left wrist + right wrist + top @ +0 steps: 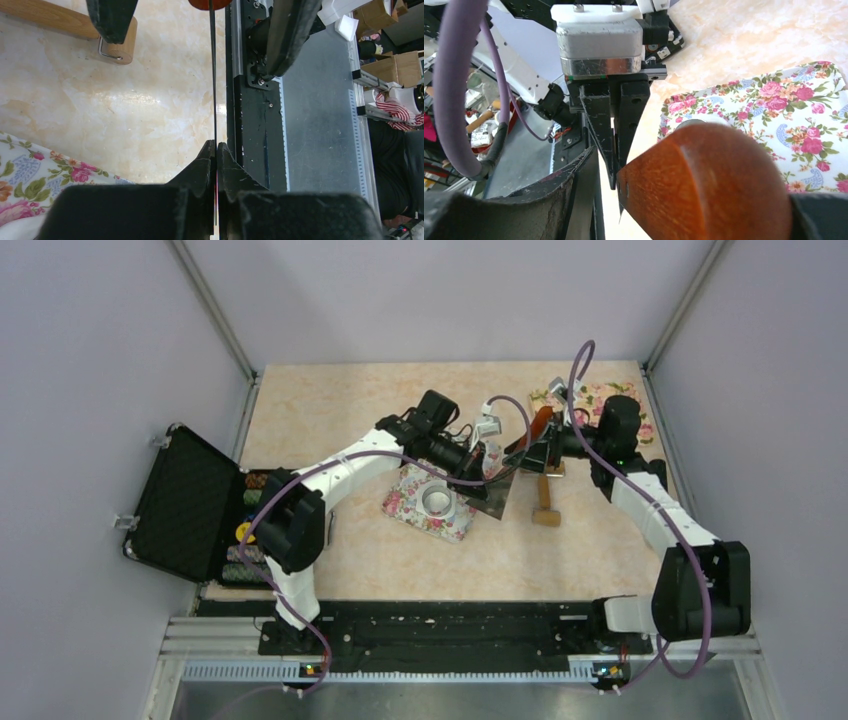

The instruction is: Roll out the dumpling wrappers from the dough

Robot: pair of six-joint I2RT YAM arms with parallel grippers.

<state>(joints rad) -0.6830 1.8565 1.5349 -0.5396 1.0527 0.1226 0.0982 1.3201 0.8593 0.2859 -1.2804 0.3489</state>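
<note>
Only the left wrist view shows the grip edge-on. The left fingers (pixel 200 172) are pressed together on a thin dark blade (pixel 497 495), which runs straight up to a red-brown wooden handle (pixel 709 180). The right wrist view fills with that handle. The right fingers (pixel 544 210) stand on either side of it, and I cannot tell whether they press it.

From above, the tool hangs over the table (pixel 330 400) at centre. A round white piece (pixel 437 500) sits on the near floral mat (pixel 405 505), at 8 o'clock from the blade and just clear of its edge. Its middle looks greyer, so I cannot tell whether it is dough or a bowl. A second floral mat (pixel 600 398) lies at 1 o'clock, behind the right arm. A wooden roller (pixel 545 502) lies at 5 o'clock from the handle. An open black case (pixel 185 502) sits at 9 o'clock with rows of coloured discs (pixel 245 530) inside it.

The left wrist view alone shows cardboard boxes (pixel 400 65) and striped cloth (pixel 400 107) beyond the rail. No lettering is legible.
</note>
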